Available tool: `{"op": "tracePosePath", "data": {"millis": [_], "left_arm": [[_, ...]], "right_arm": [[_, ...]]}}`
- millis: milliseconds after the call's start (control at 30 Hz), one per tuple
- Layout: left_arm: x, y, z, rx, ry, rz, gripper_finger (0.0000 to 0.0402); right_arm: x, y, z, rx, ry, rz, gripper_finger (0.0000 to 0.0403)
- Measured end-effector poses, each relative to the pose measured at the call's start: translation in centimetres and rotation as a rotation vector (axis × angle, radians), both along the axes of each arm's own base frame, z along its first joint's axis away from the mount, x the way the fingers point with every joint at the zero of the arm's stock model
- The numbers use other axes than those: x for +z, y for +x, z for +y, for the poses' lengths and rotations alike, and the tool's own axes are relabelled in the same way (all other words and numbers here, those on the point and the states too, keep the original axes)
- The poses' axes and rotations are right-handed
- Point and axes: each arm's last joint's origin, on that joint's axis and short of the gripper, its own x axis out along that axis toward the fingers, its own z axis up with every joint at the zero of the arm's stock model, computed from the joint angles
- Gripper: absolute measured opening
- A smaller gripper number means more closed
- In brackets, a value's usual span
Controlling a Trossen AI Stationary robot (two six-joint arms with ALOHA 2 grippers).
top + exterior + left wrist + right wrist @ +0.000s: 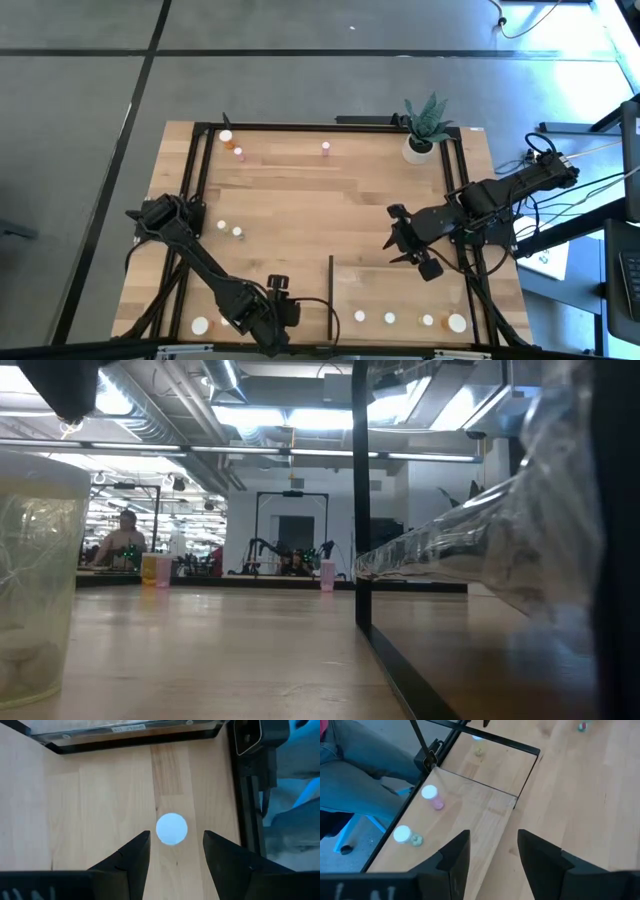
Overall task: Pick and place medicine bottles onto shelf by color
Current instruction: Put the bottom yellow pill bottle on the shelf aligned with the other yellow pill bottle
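Counter (300,210) of pale wood planks fills the high view, framed by dark rails. Near its front edge, right of centre, lies the shelf (400,290), a light-wood panel with a thin dark upright edge (331,297) on its left side.

Both dark arms reach in from the sides. The left arm bends down to the front edge, left of centre, where the left hand (172,847) hangs over a white-capped bottle (172,828); its fingers (132,857) are parted, one on either side of the cap, apart from it and holding nothing. The right arm comes in from the right rail, and the right hand (492,850) hovers above the counter just behind the shelf, fingers spread with nothing between them.

A potted plant (423,128) in a white pot stands at the back-right corner.

Medicine bottles are scattered in groups. Four sit in a row along the shelf's front edge (408,320), the rightmost with the widest cap; the right wrist view shows a pink one (433,797) and a pale one (406,835) among them. Two small ones (230,230) stand on the counter's left-middle. A pink one and an orange one (232,144) are in the back-left corner, and a pink one (326,148) stands alone at the back centre. Two more white caps rest by the front-left edge.
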Motion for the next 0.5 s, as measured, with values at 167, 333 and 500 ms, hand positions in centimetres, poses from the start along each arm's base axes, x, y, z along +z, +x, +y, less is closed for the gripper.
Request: {"op": "tracePosePath", "data": {"millis": [167, 333, 500], "left_arm": [[-1.1, 0.4, 0.3, 0.011, -0.022, -0.026, 0.0176], [-2.1, 0.2, 0.5, 0.018, -0.025, -0.024, 0.0176], [-2.5, 0.1, 0.5, 0.029, -0.040, -0.016, 0.0176]], "right_arm": [[0.0, 0.0, 0.0, 0.001, 0.000, 0.000, 0.0167], [0.0, 0.0, 0.0, 0.001, 0.001, 0.000, 0.0167], [0.0, 0.0, 0.0, 0.001, 0.001, 0.000, 0.0167]]}}
